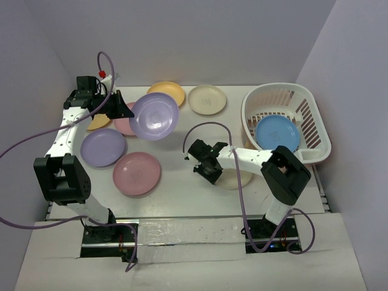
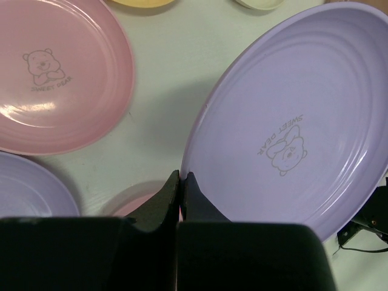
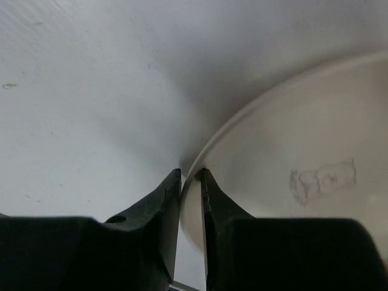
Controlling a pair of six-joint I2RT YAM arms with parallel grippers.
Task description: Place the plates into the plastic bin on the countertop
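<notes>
Top view: we see left gripper [image 1: 124, 109] far left, clamped on tilted round lavender plastic plate [image 1: 154, 116], held above white countertop [image 1: 176, 151]. Right gripper [image 1: 213, 173] low at round cream plastic plate [image 1: 235, 180], middle. Round blue plastic plate [image 1: 277, 133] inside white slotted plastic bin [image 1: 315, 124], far right.
Left wrist: fingers [image 2: 160, 203] pinch lavender rim.
Right wrist: fingers [image 3: 160, 206] hug cream rim; we cannot tell if squeezing.
</notes>
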